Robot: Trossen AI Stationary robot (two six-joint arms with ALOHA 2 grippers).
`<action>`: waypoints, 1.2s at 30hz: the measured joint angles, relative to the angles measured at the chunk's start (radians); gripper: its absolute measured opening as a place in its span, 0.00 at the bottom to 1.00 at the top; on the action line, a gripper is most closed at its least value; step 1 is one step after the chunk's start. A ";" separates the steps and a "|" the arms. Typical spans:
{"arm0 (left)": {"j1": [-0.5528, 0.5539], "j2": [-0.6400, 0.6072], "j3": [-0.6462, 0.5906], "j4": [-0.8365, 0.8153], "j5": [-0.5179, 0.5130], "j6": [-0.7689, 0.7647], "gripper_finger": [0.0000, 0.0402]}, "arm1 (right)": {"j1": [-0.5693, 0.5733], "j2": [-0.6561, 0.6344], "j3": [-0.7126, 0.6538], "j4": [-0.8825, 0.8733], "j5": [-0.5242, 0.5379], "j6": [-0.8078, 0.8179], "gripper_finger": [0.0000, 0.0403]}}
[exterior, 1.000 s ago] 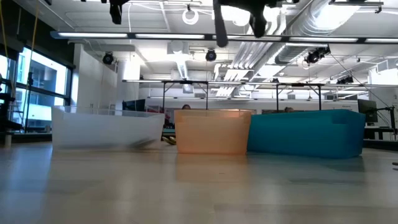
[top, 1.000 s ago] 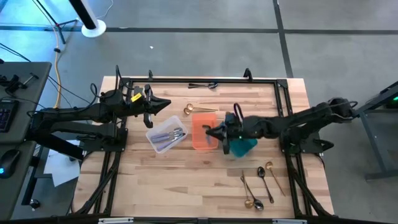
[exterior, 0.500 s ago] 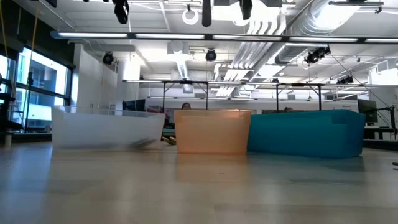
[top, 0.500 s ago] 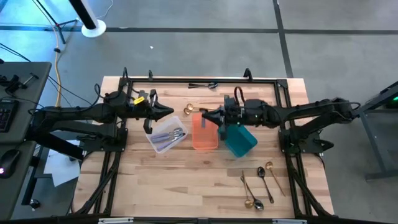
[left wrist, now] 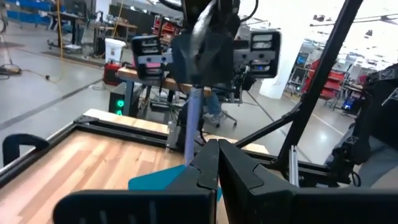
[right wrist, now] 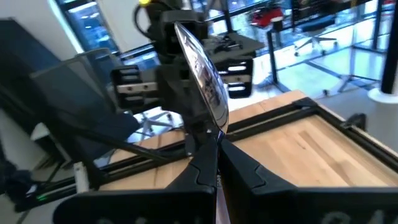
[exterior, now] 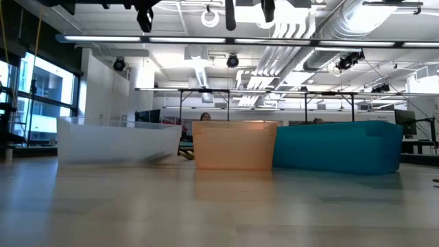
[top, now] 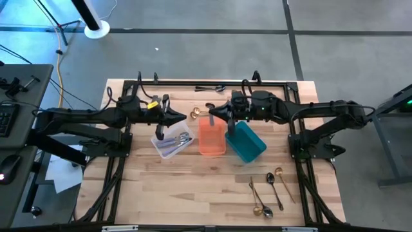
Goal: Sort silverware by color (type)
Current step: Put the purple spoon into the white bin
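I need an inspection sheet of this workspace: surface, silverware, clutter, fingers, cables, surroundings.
Surface: wooden table, black frame rails along its edges.
Job's things: silver pieces in the clear plastic bin; gold spoon and black pieces at the far side; loose gold and black pieces at the near right.
Clutter: orange plastic bin, teal plastic bin.
Grippers: right gripper fingers shut on a shiny silver spoon; left gripper shut, facing it.
Cables: yellow cable on the floor.
Surroundings: desk with keyboard.
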 joint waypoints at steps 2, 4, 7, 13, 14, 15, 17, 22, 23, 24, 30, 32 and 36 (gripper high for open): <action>-0.006 0.015 0.000 0.029 -0.020 0.000 0.00 | 0.001 0.000 0.000 0.012 -0.022 -0.007 0.00; -0.013 0.029 0.000 0.044 -0.041 0.009 0.00 | 0.001 0.000 0.000 0.021 -0.034 -0.021 0.00; -0.020 0.041 0.000 0.041 -0.069 0.026 0.00 | -0.001 0.000 0.000 0.022 -0.055 -0.027 0.00; -0.039 0.043 0.000 0.042 -0.184 0.027 0.00 | -0.004 0.000 0.000 0.022 -0.077 -0.045 0.00; -0.039 0.043 0.000 0.042 -0.186 0.027 0.00 | -0.004 0.000 0.000 0.022 -0.078 -0.044 0.00; -0.039 0.043 0.000 0.042 -0.187 0.027 0.00 | -0.003 0.000 0.000 0.022 -0.078 -0.043 0.00; -0.039 0.043 0.000 0.042 -0.187 0.027 0.00 | -0.003 0.000 0.000 0.022 -0.081 -0.042 0.00; -0.039 0.043 0.000 0.042 -0.187 0.034 0.00 | -0.003 0.000 0.000 0.022 -0.081 -0.037 0.00; -0.039 0.043 0.000 0.042 -0.187 0.046 0.00 | -0.003 0.000 0.000 0.022 -0.081 -0.036 0.00; -0.039 0.043 0.000 0.042 -0.187 0.063 0.00 | -0.003 0.000 0.000 0.022 -0.081 -0.034 0.00; -0.039 0.043 0.000 0.042 -0.168 0.097 0.00 | -0.003 0.000 0.000 0.022 -0.078 -0.034 0.00; -0.039 0.043 0.000 0.040 -0.168 0.098 0.00 | -0.003 0.000 0.000 0.022 -0.072 -0.034 0.00; -0.039 0.043 0.000 0.034 -0.168 0.106 0.01 | -0.003 0.000 0.000 0.022 -0.069 -0.034 0.00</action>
